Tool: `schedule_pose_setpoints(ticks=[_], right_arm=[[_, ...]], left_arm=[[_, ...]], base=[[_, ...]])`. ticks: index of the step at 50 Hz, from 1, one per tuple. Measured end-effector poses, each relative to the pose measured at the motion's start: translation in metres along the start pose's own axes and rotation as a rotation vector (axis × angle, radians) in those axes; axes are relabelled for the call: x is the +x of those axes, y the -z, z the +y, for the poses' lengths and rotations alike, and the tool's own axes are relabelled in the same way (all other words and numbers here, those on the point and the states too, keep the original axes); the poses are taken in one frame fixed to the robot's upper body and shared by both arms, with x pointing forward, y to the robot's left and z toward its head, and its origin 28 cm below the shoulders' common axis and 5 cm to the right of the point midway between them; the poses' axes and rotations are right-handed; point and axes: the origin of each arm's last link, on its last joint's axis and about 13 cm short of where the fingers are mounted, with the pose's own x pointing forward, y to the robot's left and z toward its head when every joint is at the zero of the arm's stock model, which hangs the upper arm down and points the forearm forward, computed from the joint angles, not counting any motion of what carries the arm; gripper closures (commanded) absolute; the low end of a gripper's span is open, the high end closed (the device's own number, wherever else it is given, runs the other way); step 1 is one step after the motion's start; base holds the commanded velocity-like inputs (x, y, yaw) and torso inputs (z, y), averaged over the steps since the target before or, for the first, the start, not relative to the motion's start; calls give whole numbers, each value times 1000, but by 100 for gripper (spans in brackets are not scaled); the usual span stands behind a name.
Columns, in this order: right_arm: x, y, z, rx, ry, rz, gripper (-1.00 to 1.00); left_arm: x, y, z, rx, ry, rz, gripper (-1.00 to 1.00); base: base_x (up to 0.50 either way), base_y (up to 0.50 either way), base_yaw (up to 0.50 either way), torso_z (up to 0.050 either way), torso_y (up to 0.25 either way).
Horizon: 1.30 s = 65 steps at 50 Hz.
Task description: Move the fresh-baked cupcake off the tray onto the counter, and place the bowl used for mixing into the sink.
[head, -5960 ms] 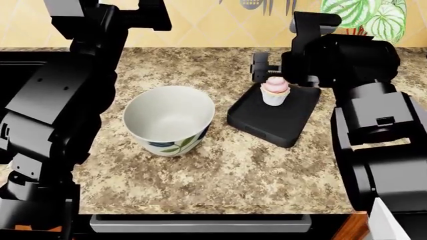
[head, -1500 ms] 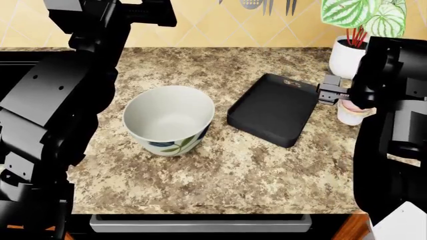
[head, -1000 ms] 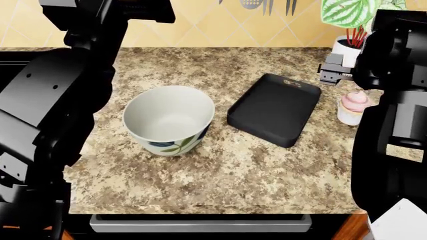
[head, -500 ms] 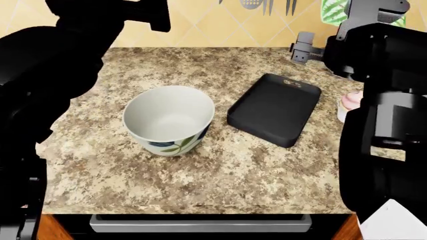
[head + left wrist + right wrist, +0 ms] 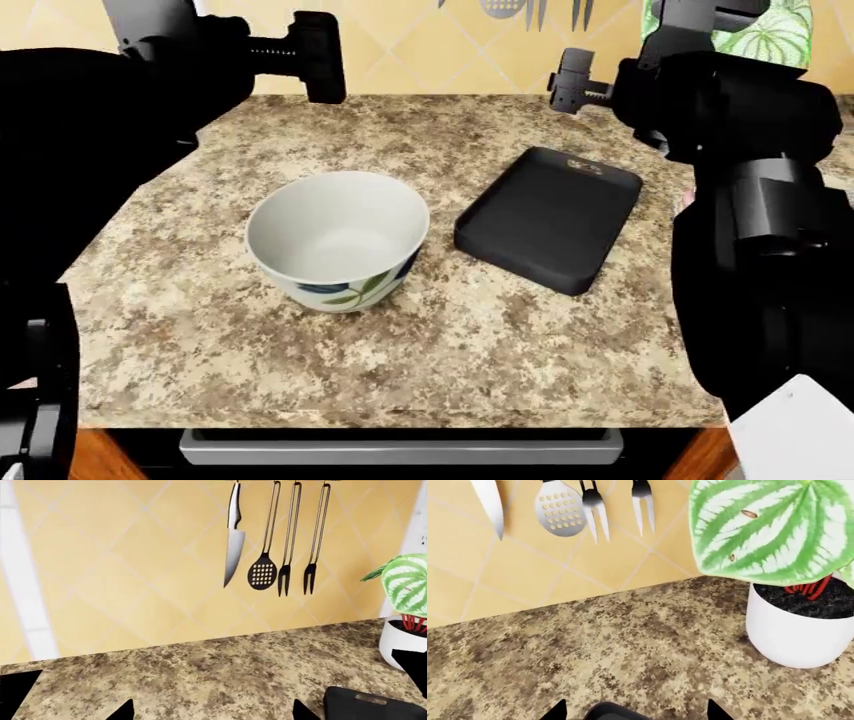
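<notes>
Although the tray (image 5: 549,220) at centre right of the head view lies bare, only a pink sliver of the cupcake can be seen on the counter to its right; the right arm's bulk at the frame's right edge hides the rest. Left of the tray, apart from it, the bowl (image 5: 339,240) stands upright on the counter (image 5: 441,340), untouched, so the sink step looks undone. Both arms hang high near the back wall, clear of everything. The left gripper (image 5: 318,57) and right gripper (image 5: 571,82) each show spread fingers, empty.
</notes>
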Motion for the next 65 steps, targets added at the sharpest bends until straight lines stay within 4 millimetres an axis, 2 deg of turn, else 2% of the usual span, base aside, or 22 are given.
schedule_pose_setpoints(ticks=[8, 20, 39, 53, 65], right_arm=[[2, 2, 2, -8, -17, -3, -100], [2, 0, 5, -15, -34, -16, -100], [3, 0, 5, -10, -43, -20, -100], [3, 1, 5, -8, -49, -21, -100], [4, 3, 4, -8, -48, -17, -100]], left_arm=[[-7, 2, -1, -14, 9, 62, -100], [-16, 3, -2, -32, 2, 274, -100], [-30, -20, -3, -26, -25, 398, -100], [-32, -23, -1, -29, -44, 506, -100], [-23, -15, 3, -45, -58, 587, -100]], base=[[0, 0, 0, 0, 0], [0, 0, 0, 0, 0], [0, 0, 0, 0, 0], [0, 0, 0, 0, 0], [0, 0, 0, 0, 0]])
